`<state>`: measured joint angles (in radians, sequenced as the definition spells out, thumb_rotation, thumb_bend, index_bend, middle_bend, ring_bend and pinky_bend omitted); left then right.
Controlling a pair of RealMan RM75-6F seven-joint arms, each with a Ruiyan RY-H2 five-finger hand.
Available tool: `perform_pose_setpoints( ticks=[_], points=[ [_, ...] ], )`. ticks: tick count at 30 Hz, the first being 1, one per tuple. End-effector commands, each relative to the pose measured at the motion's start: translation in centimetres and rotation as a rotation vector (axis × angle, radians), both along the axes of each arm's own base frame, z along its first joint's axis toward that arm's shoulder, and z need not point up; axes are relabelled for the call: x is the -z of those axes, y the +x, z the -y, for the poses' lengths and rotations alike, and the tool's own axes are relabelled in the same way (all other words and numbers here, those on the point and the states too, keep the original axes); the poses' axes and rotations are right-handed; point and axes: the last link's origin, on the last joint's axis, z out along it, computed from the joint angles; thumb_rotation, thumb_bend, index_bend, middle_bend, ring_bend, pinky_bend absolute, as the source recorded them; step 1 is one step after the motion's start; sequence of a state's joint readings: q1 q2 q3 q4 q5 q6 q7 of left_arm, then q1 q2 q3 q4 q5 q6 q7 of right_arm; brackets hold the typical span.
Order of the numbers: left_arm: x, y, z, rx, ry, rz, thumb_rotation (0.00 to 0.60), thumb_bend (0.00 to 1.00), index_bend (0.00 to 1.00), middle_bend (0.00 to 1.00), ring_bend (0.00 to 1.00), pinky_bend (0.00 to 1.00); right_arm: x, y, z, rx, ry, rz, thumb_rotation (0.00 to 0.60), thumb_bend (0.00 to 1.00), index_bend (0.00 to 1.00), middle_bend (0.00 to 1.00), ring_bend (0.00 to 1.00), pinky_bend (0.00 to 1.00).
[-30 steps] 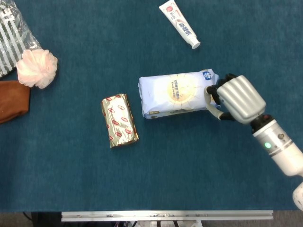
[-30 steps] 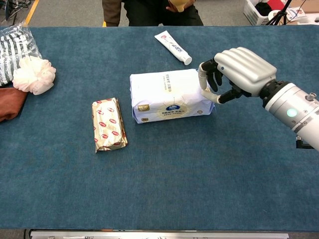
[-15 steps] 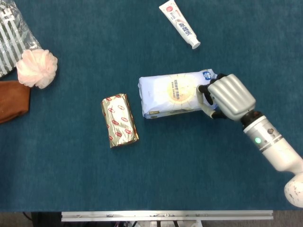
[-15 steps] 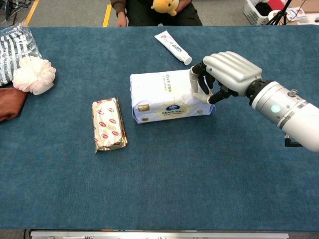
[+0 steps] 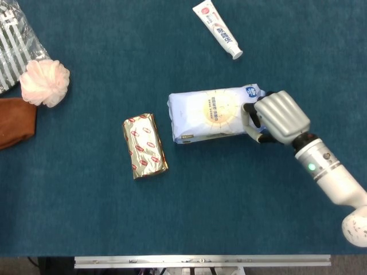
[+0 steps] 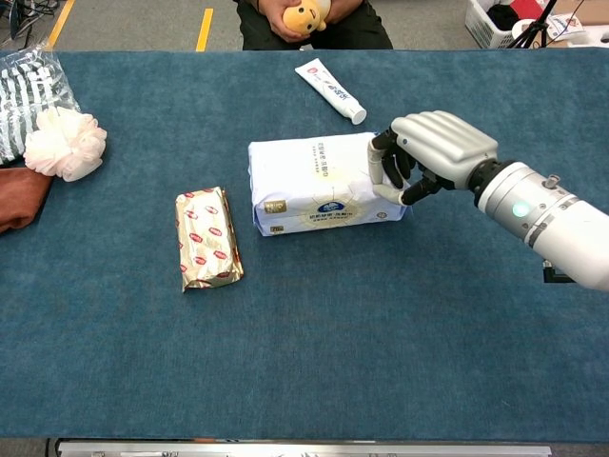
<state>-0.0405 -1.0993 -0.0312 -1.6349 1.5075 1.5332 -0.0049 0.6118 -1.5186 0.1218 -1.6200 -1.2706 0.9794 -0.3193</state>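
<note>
A white and pale-blue tissue pack (image 5: 209,113) (image 6: 319,181) lies flat in the middle of the blue table. My right hand (image 5: 279,116) (image 6: 433,152) is at its right end: the fingers curl over the top edge and the thumb curls toward them, but the hand does not grip the pack. The pack still rests on the cloth. A gold-wrapped block with red marks (image 5: 144,145) (image 6: 206,238) lies to the pack's left, apart from it. My left hand shows in neither view.
A white toothpaste tube (image 5: 217,28) (image 6: 330,90) lies beyond the pack. At the far left sit a pink bath pouf (image 5: 45,82), a brown cloth (image 5: 14,121) and a striped plastic bag (image 5: 14,46). A person holding a plush toy (image 6: 304,14) sits behind the table.
My right hand has moved down a little at the pack's right end, and its fingers are curled about as before. The pack has not shifted.
</note>
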Motion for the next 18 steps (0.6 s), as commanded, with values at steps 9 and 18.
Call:
perform_pose_setpoints(
  ticks=[9, 18],
  points=[
    [-0.1, 0.0, 0.0, 0.001, 0.004, 0.002, 0.6, 0.35, 0.24, 0.23, 0.18, 0.25, -0.8, 0.6, -0.4, -0.031, -0.024, 0.002, 0.6, 0.33, 0.6, 0.73, 0.61, 0.49],
    [0.1, -0.1, 0.0, 0.001, -0.003, -0.002, 0.6, 0.35, 0.24, 0.23, 0.18, 0.25, -1.3, 0.9, -0.4, -0.036, -0.027, 0.01, 0.6, 0.33, 0.6, 0.73, 0.61, 0.49]
  ],
)
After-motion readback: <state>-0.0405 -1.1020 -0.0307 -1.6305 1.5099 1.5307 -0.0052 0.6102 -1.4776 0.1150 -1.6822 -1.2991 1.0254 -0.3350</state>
